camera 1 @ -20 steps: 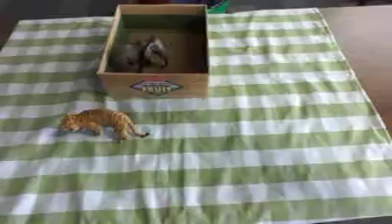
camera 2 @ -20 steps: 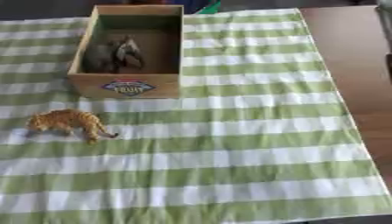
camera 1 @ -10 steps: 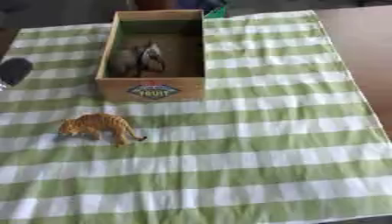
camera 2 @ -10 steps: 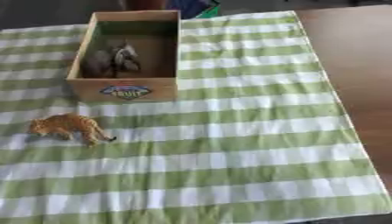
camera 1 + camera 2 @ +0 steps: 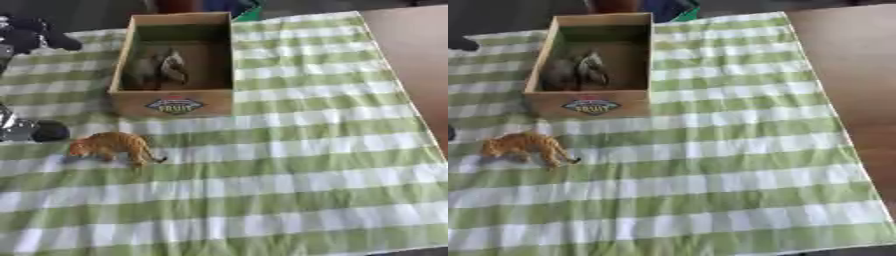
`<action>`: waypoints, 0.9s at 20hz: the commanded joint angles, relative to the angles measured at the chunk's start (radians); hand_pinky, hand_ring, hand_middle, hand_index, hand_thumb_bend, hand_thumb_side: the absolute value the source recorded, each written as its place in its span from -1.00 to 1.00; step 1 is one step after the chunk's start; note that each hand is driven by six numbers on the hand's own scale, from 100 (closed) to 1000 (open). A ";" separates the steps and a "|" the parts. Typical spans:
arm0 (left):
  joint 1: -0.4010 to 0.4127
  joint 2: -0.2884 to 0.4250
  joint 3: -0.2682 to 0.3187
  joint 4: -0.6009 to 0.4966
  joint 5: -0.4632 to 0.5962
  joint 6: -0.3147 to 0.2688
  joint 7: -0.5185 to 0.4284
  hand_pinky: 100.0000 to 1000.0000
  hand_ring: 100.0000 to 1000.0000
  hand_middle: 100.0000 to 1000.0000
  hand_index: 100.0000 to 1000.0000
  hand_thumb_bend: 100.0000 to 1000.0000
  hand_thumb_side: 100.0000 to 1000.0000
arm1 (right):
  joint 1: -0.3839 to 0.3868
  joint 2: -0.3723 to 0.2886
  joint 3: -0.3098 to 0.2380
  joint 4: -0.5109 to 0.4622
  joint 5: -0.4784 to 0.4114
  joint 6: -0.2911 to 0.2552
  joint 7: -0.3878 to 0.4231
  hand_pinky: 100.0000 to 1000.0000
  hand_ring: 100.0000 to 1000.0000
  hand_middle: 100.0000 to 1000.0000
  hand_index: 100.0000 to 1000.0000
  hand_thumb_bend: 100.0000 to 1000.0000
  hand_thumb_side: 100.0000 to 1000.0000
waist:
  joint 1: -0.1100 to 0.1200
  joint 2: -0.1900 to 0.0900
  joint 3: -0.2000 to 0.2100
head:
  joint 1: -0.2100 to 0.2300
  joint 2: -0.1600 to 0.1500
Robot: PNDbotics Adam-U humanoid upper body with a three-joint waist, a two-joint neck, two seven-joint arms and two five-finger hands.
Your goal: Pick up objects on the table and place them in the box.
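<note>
An orange toy tiger (image 5: 112, 146) stands on the green and white striped cloth (image 5: 289, 165), in front of the box and to its left. The cardboard box (image 5: 175, 105) sits at the back left, open at the top, with a label on its front wall. Inside it lie grey-brown animal figures (image 5: 162, 69). My left hand (image 5: 33, 131) comes in at the left edge, black, just left of the tiger and apart from it. Another dark part of it, the fingers (image 5: 39, 34), shows at the upper left, spread wide. My right hand is out of sight.
Bare brown table (image 5: 413, 60) lies to the right of the cloth. Blue, red and green things (image 5: 229, 6) show beyond the box at the far edge. The cloth's right half and front carry nothing.
My left hand has come in from the left edge, nearer the tiger. The whole picture has shifted a little with the head. Tiger and box lie as before.
</note>
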 commanded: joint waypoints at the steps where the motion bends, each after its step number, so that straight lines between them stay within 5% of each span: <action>1: -0.021 0.040 -0.014 -0.017 0.017 0.002 -0.063 0.02 0.41 0.40 0.78 0.53 1.00 | -0.006 -0.007 -0.018 -0.019 -0.014 0.004 -0.003 0.62 0.52 0.43 0.77 -1.00 1.00 | 0.000 -0.013 -0.001 | 0.000 -0.012; 5: -0.020 0.043 -0.041 -0.016 0.019 0.006 -0.136 0.03 0.43 0.43 0.83 0.54 1.00 | 0.000 -0.001 -0.022 -0.019 -0.020 0.009 -0.002 0.63 0.50 0.42 0.77 -1.00 1.00 | 0.000 -0.007 -0.003 | -0.002 -0.018; 15: -0.002 0.056 -0.103 0.042 0.066 0.073 -0.205 0.08 0.52 0.55 0.97 0.05 0.90 | 0.019 0.014 -0.027 -0.019 -0.029 0.022 0.014 0.64 0.48 0.40 0.76 -1.00 1.00 | 0.001 0.005 -0.003 | -0.001 -0.023; 18: -0.008 0.057 -0.120 0.051 0.072 0.102 -0.209 0.08 0.54 0.55 0.94 0.06 0.90 | 0.025 0.021 -0.030 -0.019 -0.031 0.028 0.021 0.64 0.48 0.39 0.76 -1.00 1.00 | 0.001 0.005 -0.002 | 0.001 -0.022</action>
